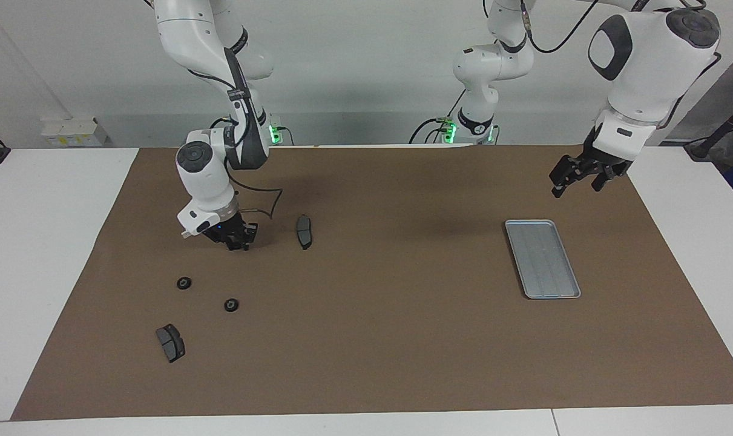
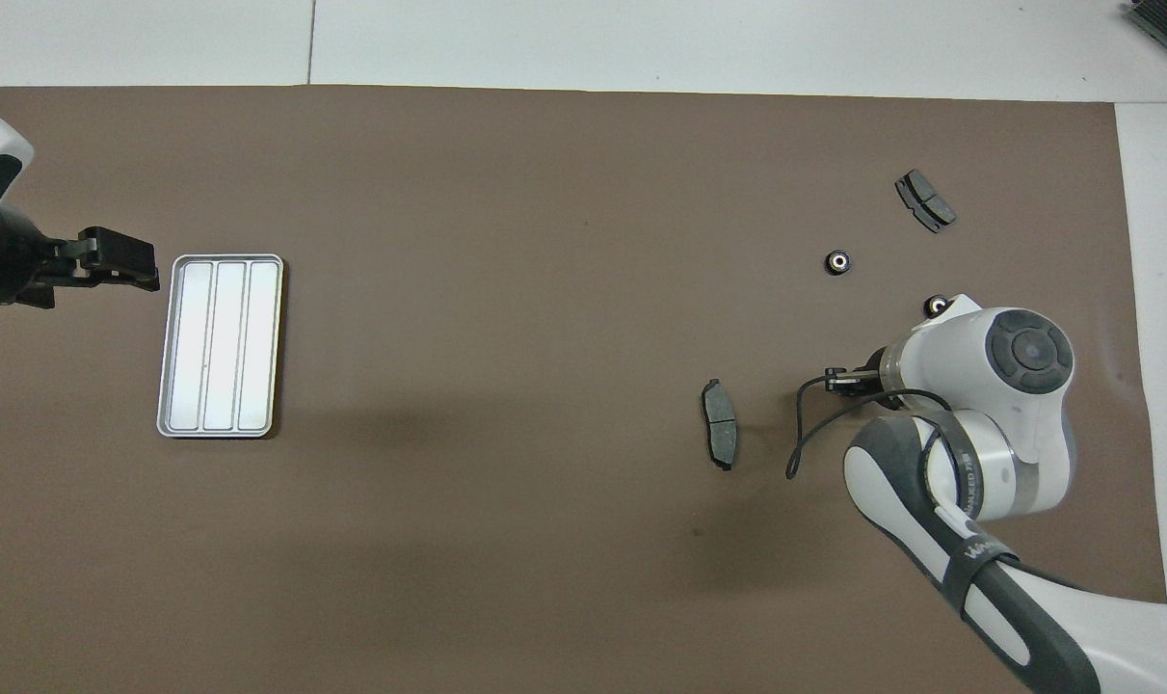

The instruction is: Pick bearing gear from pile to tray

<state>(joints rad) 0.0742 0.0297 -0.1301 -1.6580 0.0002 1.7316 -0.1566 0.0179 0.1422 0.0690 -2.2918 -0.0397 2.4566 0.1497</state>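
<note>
From the facing view, the right claw (image 1: 236, 241) is down at the brown mat (image 1: 378, 363) that covers the worktop (image 1: 51, 242), just beside a brake pad (image 1: 304, 232), and it is clenched. Whether a gear sits between its tips cannot be made out, so I judge the step in hand to be the grasp itself. Two small black gears (image 1: 184, 283) (image 1: 231, 304) lie loose on the mat, farther from the robots than the claw, with a second brake pad (image 1: 170, 343) farther out again. The tray (image 1: 542, 258) lies bare toward the left arm's end, well apart from the parts. The left claw (image 1: 575, 177) hangs released in the air near the tray's nearer end; that arm waits. The next move, as I judge it, calls for a straight lift, a check that something came up, then a long carry across to the tray.

From overhead, the right arm's wrist covers most of the right claw (image 2: 848, 378). One gear (image 2: 838, 261) lies in the open and the other (image 2: 935, 306) peeps out at the wrist's edge. The tray (image 2: 220, 260) shows a ridged floor with nothing in it.

The mat is flat and matt; white worktop borders it, and a pale wall stands at the robots' end.
</note>
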